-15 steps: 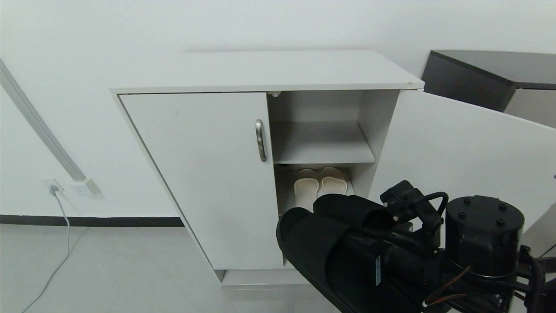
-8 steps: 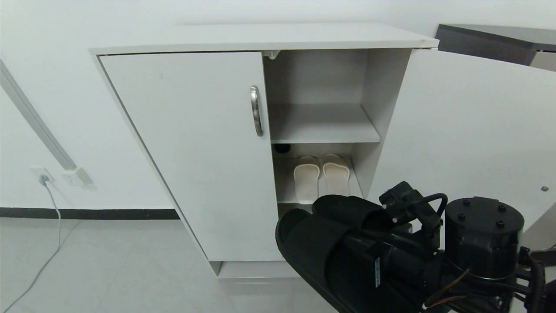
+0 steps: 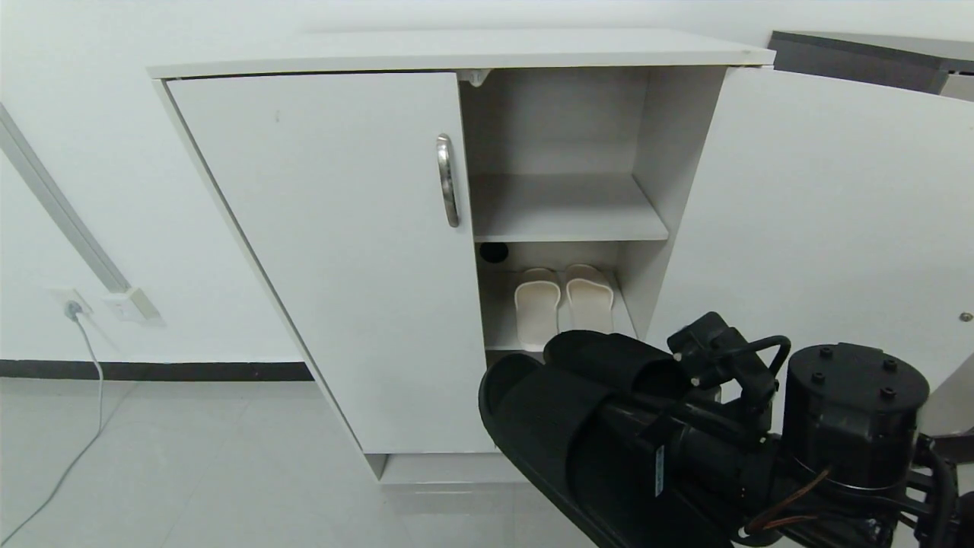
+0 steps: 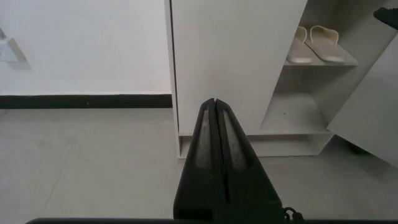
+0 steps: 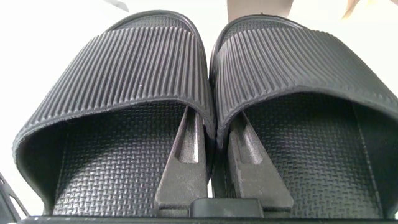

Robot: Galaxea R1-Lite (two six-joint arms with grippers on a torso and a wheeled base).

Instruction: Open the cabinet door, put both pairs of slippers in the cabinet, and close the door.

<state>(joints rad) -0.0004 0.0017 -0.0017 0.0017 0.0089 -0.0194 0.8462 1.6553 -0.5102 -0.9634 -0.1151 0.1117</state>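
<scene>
White cabinet (image 3: 456, 53) stands with its right door (image 3: 822, 213) swung open. Cream slippers (image 3: 563, 304) sit on the middle shelf (image 3: 498, 327), and black slippers (image 3: 578, 396) hang just before the opening. Left gripper (image 4: 214, 109) is closed and empty above the floor (image 4: 93, 168). Right gripper (image 5: 214, 143) pinches both black slippers' inner strap edges together. That thin hold could slip, or the toes could snag a shelf edge.

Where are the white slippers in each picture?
Head view: white slippers on a shelf in the open half of the cabinet, near the middle.
Left wrist view: white slippers on that same shelf.
Right wrist view: not in it; black slippers pinched by the right gripper.
Shared landmark: the closed door beside the white slippers, in head and left wrist views.
</scene>
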